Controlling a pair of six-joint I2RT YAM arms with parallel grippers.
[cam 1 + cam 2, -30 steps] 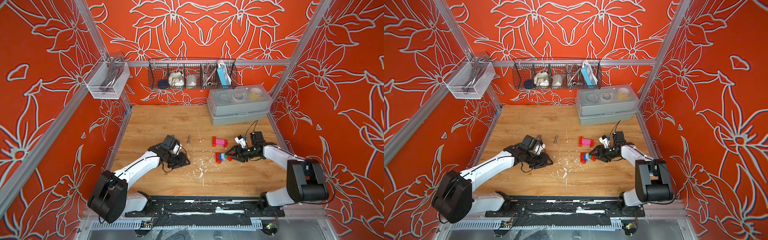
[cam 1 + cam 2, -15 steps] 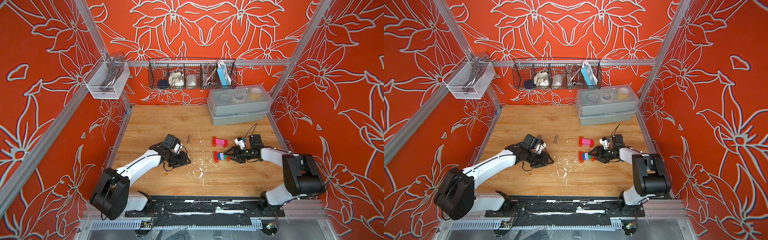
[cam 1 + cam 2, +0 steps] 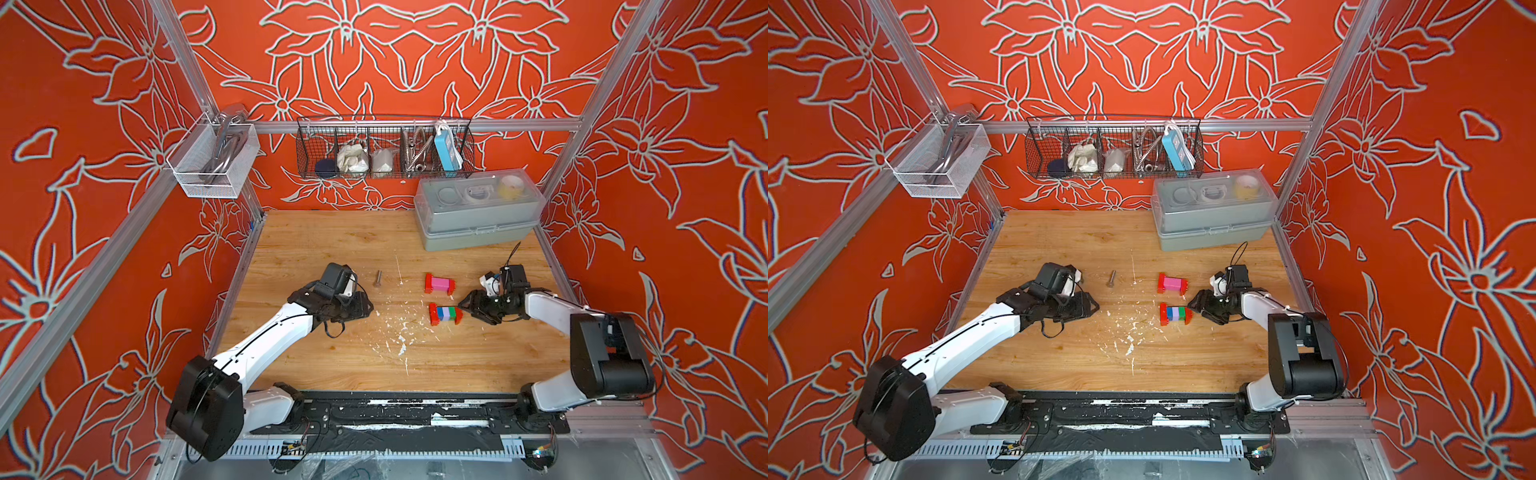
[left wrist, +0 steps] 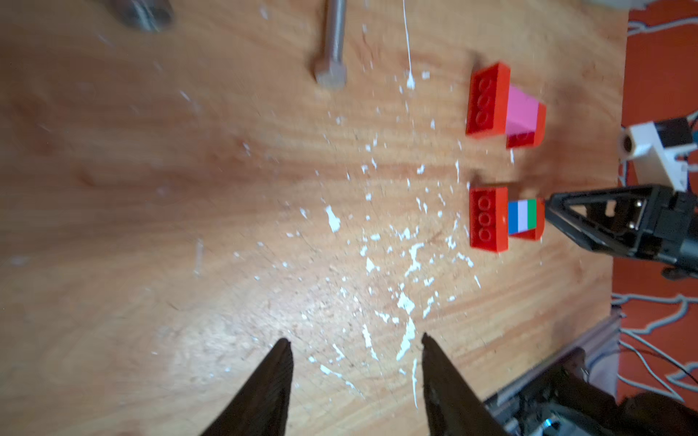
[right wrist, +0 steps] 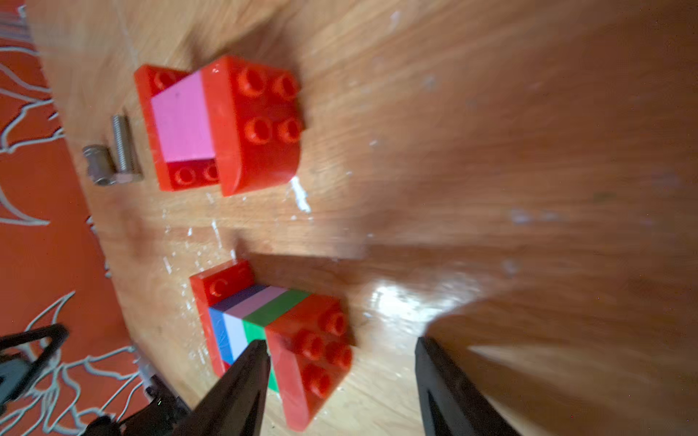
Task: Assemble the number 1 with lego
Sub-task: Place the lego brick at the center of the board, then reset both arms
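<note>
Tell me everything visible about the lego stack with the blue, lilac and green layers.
The striped lego stack is glossy plastic: blue, lilac and green bricks pressed between two wider red ones. It lies on its side on the wooden table, studs facing the right gripper, whose open jaws are at its green-side end; whether they touch is unclear. The pink stack lies apart.

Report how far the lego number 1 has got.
Done: two short stacks lie on their sides, apart: a pink stack with red ends and a striped stack with red ends. In hand: nothing. The right gripper has its jaws open by one end of the striped stack, and the left gripper is open and empty. Left: the stacks are not joined, so no single 1 shows yet.
</note>
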